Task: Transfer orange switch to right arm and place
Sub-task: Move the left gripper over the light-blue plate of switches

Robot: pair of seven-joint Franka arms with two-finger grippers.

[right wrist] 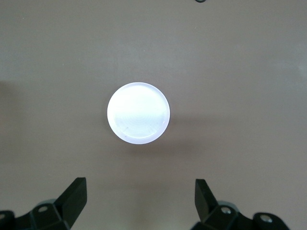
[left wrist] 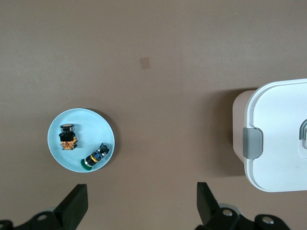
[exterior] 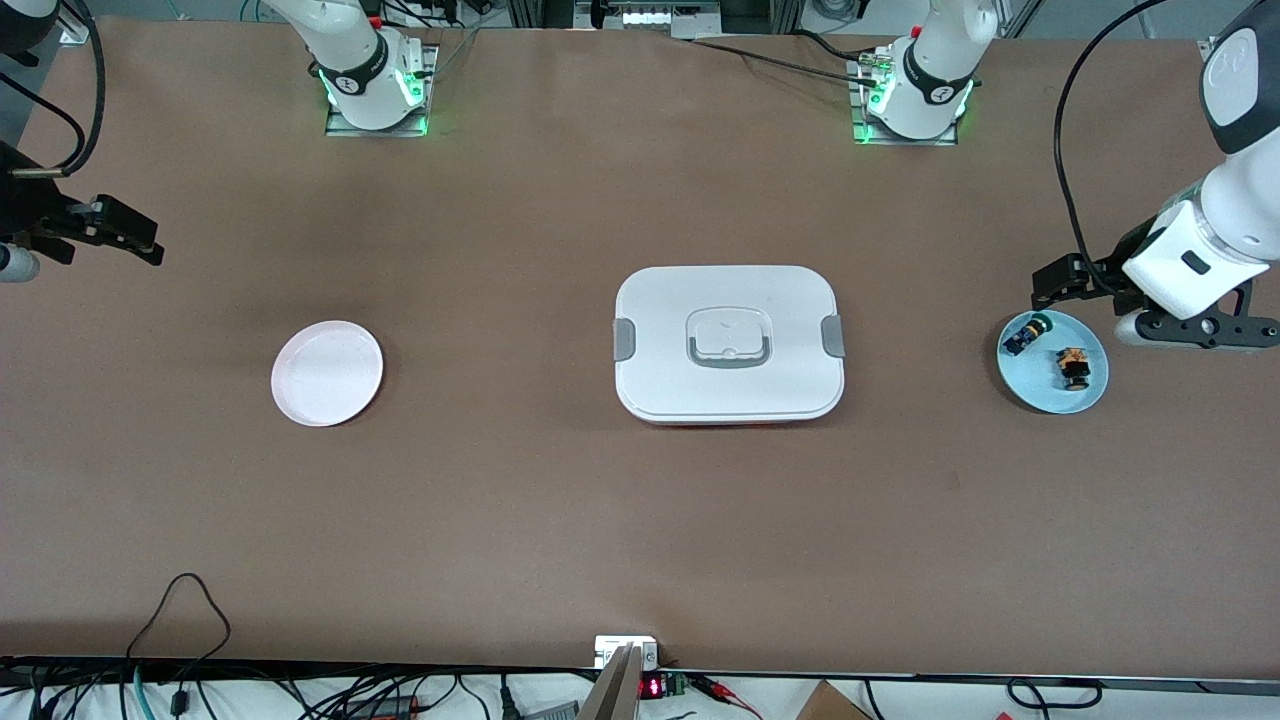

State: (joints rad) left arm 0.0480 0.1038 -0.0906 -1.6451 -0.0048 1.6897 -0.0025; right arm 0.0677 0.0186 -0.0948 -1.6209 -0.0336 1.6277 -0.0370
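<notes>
Your left gripper point(left wrist: 139, 206) is hovering with its fingers spread wide, empty, beside the blue plate point(exterior: 1090, 395) at the left arm's end of the counter point(exterior: 640, 520). The orange switch point(exterior: 1073, 367) is lying on its side on that plate, long axis running toward the front camera, just beside the green-capped switch point(exterior: 1026, 333). Your right gripper point(right wrist: 139, 203) is waiting, fingers spread, above the pink plate point(exterior: 327, 372).

Orange switch point(exterior: 1073, 366), lying on blue plate point(exterior: 1030, 385)

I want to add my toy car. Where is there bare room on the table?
Bare table lies between the pink plate and the white box, and nearer the camera. The blue plate is crowded: two switches.
</notes>
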